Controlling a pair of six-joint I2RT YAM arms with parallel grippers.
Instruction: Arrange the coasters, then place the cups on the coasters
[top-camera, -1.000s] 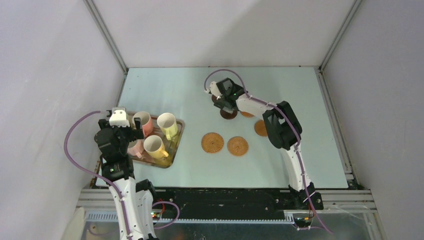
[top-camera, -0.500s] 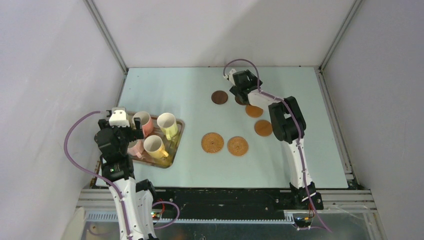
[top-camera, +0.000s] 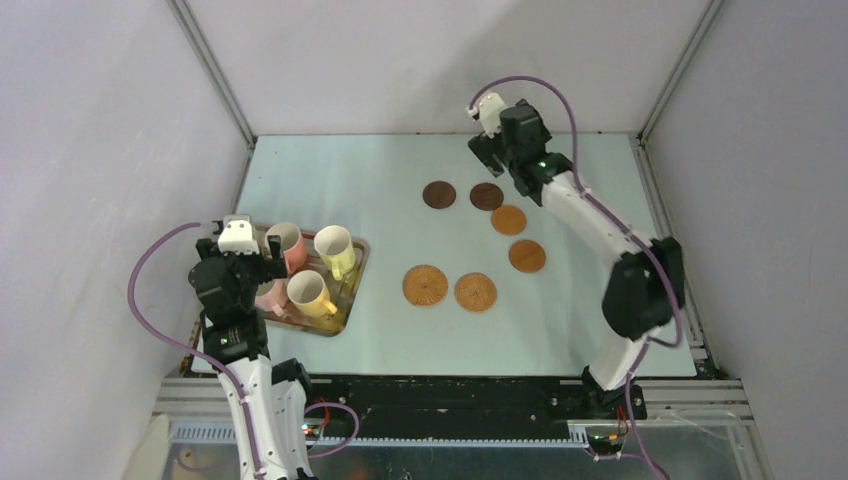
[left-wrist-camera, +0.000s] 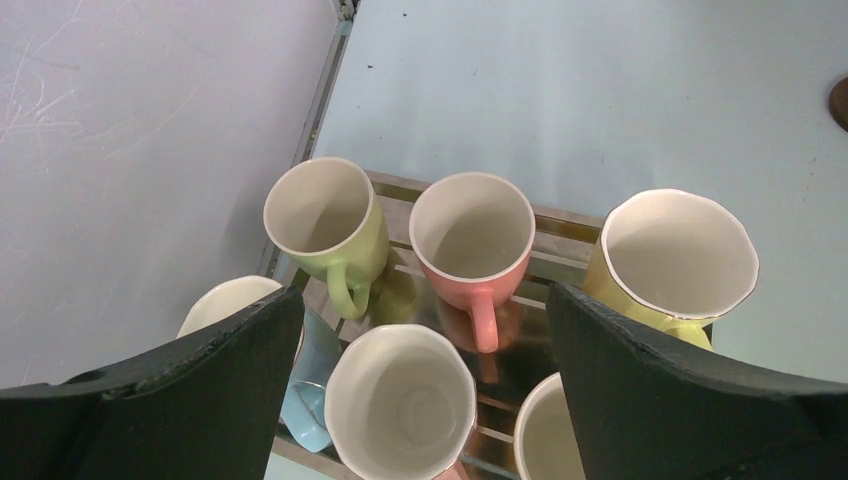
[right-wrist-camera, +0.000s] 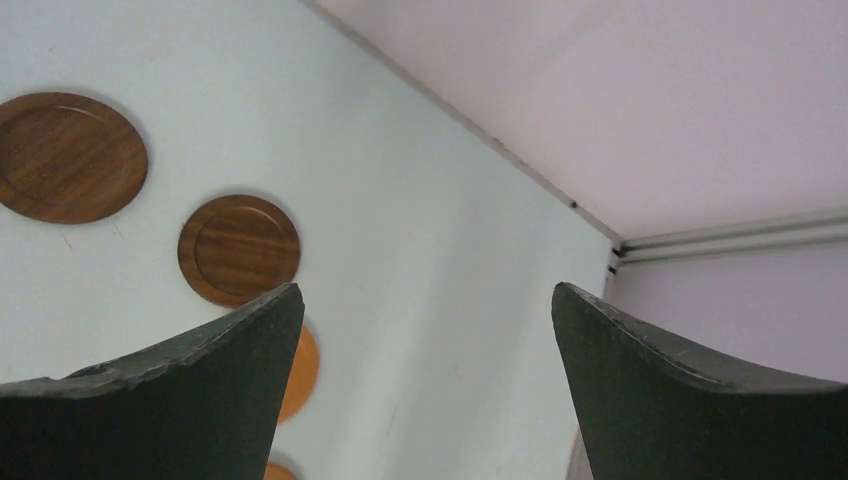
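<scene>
The left tool (top-camera: 243, 268) is held above the metal tray (top-camera: 355, 272) with its fingers spread wide and nothing gripped. In its wrist view six cups are seen standing upright on the tray (left-wrist-camera: 565, 222), mouths up. The salmon pink cup (left-wrist-camera: 472, 235) stands directly under the gap of the tool (left-wrist-camera: 422, 300). The light green cup (left-wrist-camera: 325, 222) stands ahead of one finger and the yellow cup (left-wrist-camera: 678, 262) is seen partly behind the other. A pale pink cup (left-wrist-camera: 400, 405) is placed under the tool, nearer the wrist. A blue cup (left-wrist-camera: 305, 400) is half hidden by a finger, and a sixth cup (left-wrist-camera: 545, 430) is cut off by the frame edge, so its colour cannot be told.

The right tool (top-camera: 497, 150) is raised near the far edge of the surface (top-camera: 330, 180), its fingers likewise wide and empty. Just on the near side of it two dark brown coasters (top-camera: 439, 194) (top-camera: 487, 196) are laid flat side by side, not touching. In its wrist view both (right-wrist-camera: 68, 157) (right-wrist-camera: 239, 250) are seen beside one finger of the tool (right-wrist-camera: 425, 290). Farther from it two orange-brown coasters (top-camera: 509, 219) (top-camera: 527, 256) are laid apart. The two woven coasters (top-camera: 425, 285) (top-camera: 475, 292) are placed close together between the two tools. All six coasters are well apart from the tray
</scene>
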